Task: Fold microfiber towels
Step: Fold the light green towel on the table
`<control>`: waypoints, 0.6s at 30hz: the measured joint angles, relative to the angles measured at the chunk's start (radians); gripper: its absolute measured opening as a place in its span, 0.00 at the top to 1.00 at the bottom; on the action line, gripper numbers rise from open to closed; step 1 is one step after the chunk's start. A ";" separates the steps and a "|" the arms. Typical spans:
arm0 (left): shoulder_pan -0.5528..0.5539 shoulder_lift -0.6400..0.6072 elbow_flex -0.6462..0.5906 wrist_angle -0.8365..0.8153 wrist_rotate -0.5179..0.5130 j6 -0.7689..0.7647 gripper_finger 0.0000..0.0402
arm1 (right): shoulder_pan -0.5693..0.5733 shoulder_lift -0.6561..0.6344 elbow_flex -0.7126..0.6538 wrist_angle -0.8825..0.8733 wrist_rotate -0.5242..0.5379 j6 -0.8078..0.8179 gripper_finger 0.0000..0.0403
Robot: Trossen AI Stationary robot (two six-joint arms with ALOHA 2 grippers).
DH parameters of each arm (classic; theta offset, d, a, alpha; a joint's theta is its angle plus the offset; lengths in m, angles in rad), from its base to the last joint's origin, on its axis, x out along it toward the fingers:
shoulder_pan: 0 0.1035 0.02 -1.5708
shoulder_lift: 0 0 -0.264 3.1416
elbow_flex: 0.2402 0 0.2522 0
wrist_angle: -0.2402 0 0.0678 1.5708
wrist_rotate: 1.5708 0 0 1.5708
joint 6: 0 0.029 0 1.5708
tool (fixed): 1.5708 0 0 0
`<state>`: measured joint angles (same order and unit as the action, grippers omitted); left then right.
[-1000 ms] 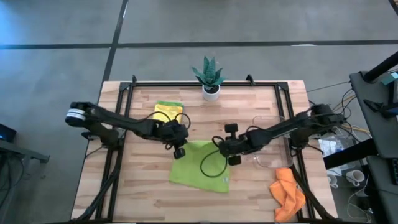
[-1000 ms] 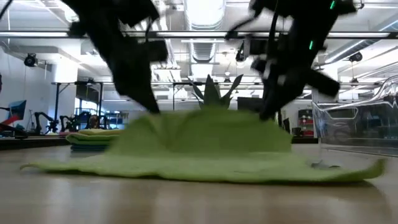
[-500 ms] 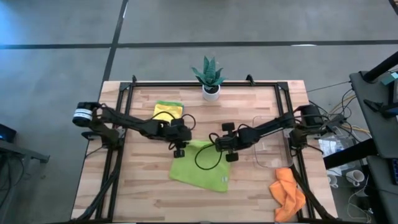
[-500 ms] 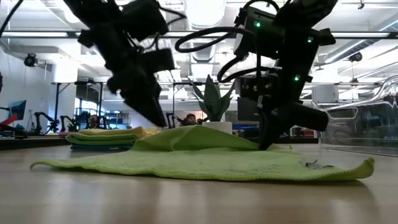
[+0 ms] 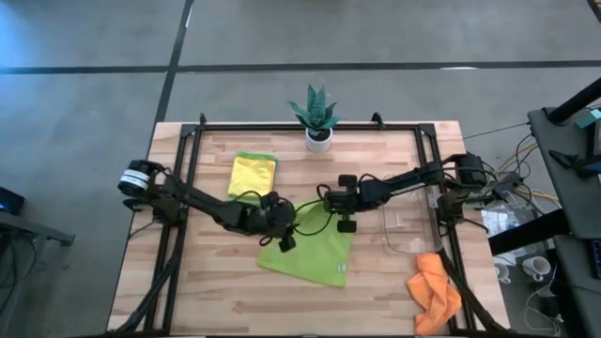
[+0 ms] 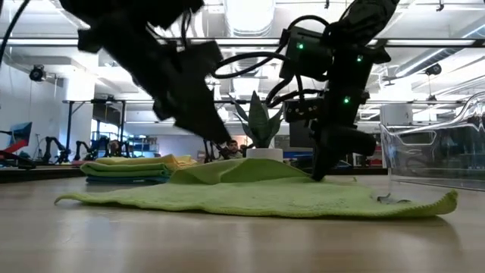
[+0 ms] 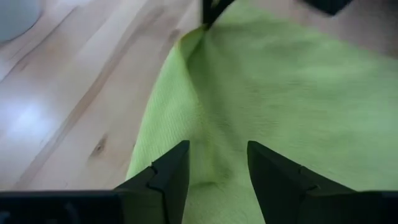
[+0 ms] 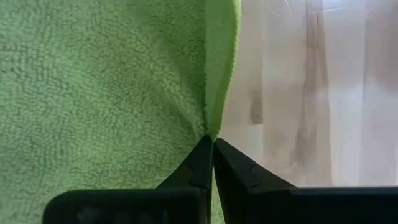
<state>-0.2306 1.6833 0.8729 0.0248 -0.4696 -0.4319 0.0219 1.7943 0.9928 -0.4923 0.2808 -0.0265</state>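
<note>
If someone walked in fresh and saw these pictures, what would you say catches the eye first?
The lime green towel spread at the table's middle, with both dark arms meeting over its far edge. The right gripper pinches a corner with jaws shut, while the left gripper hovers over the cloth, jaws apart. Next come the folded stack at the back left, the potted plant at the far edge and the crumpled orange towel at the front right corner.

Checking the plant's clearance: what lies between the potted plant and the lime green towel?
In the high view, bare table, with the right gripper and its cables over part of it, separates the potted plant and the lime green towel.
</note>
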 joint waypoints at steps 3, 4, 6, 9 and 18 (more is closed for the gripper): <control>-0.003 0.073 0.024 0.001 -0.068 -0.033 0.64 | 0.002 0.000 0.000 0.002 -0.002 0.000 0.98; -0.004 0.094 0.035 -0.003 -0.084 -0.034 0.64 | 0.002 0.000 0.000 0.003 -0.004 0.001 0.98; -0.005 0.134 0.065 0.009 -0.094 -0.034 0.64 | 0.002 0.000 0.000 0.001 -0.006 0.012 0.98; -0.007 0.184 0.107 0.000 -0.108 -0.034 0.64 | 0.002 0.000 -0.001 -0.004 -0.007 0.019 0.98; 0.001 0.235 0.162 -0.140 -0.212 -0.133 0.64 | 0.002 -0.001 -0.001 -0.004 -0.026 0.019 0.98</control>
<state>-0.2295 1.9182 1.0351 -0.1150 -0.6812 -0.5652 0.0238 1.7935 0.9916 -0.4965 0.2550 -0.0078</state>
